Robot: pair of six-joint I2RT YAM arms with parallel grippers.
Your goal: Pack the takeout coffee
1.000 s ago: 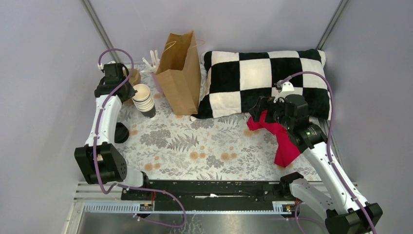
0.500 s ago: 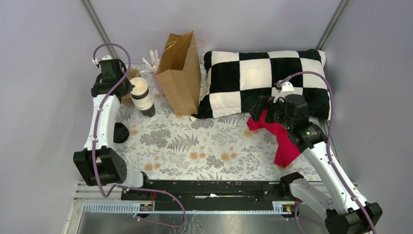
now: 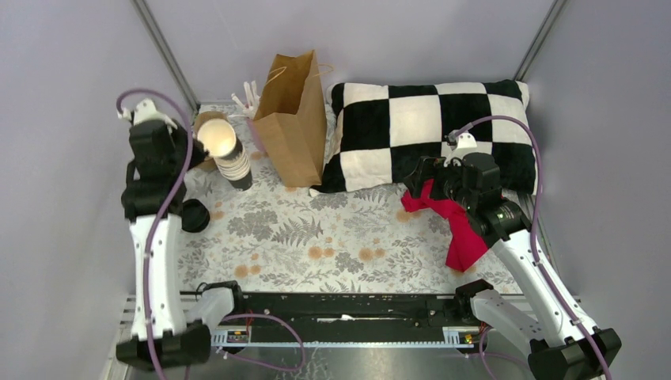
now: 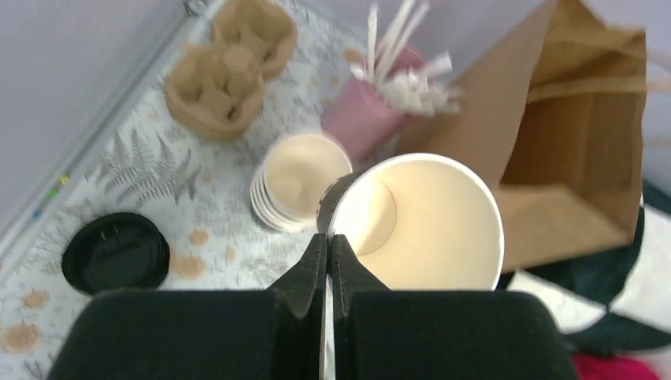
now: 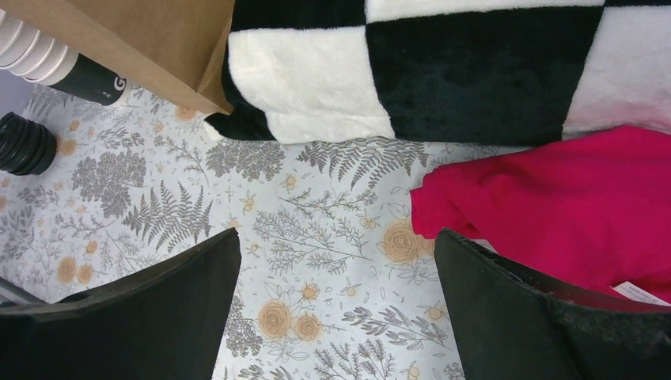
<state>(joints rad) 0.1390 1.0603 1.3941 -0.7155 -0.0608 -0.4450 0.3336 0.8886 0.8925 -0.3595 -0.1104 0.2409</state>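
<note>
- Paper cup [image 4: 415, 222], white inside with a dark outer wall and no lid on it. Can't spot a lidded coffee anywhere.
- Left hand [image 4: 327, 237] is pinched closed on its rim, holding it in the air just above the stack of cups [image 4: 297, 178], near the brown paper bag [image 4: 570, 142].
- Right hand [image 5: 336, 241] hangs wide open over the desk [image 5: 261, 206] beside the red cloth [image 5: 554, 206], holding nothing.
- My guess on handling: it's empty, so super light, and the thin wall will dent if squeezed. The rolled rim is the stiffest bit, so pinching there seems fine.
- Pile of black lids [image 4: 116, 253] sits left of the stack.
</note>
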